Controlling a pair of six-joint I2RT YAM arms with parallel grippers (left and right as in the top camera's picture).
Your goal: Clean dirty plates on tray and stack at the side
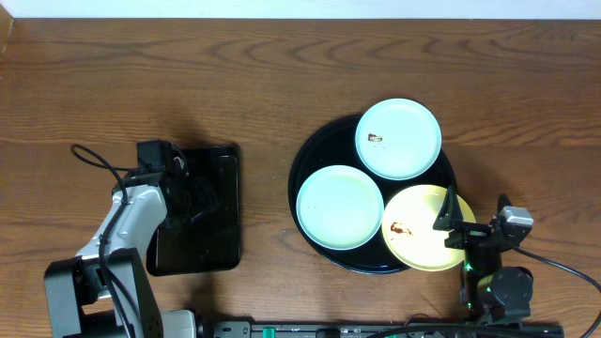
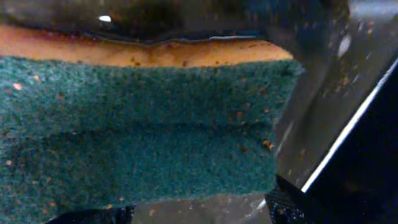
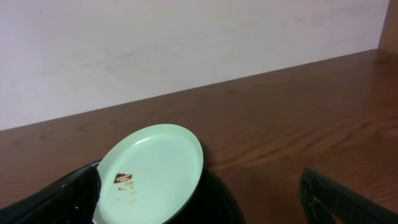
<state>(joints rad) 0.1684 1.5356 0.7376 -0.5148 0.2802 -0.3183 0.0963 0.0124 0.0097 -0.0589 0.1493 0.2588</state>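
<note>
wood table (image 1: 254, 75). three plates (image 1: 340, 207) on round black tray (image 1: 308, 155), centre-right; two smeared, none stacked. left gripper (image 1: 183, 192) at green sponge (image 2: 137, 130), grip unclear. right gripper (image 1: 455, 225) spread beside yellow plate (image 1: 413, 211).

A brown wood-grain desk (image 1: 282, 75) carries everything; its far edge meets a pale wall (image 3: 186, 43). On the right half sits a large round black tray (image 1: 324, 141) with a glossy surface and a raised rim. Well apart from it, on the left half, lies a smaller rectangular black tray (image 1: 211, 239), its long sides running front to back. A black cable (image 1: 94, 155) loops just left of it, and a second cable (image 1: 563, 268) trails toward the right edge.
</note>
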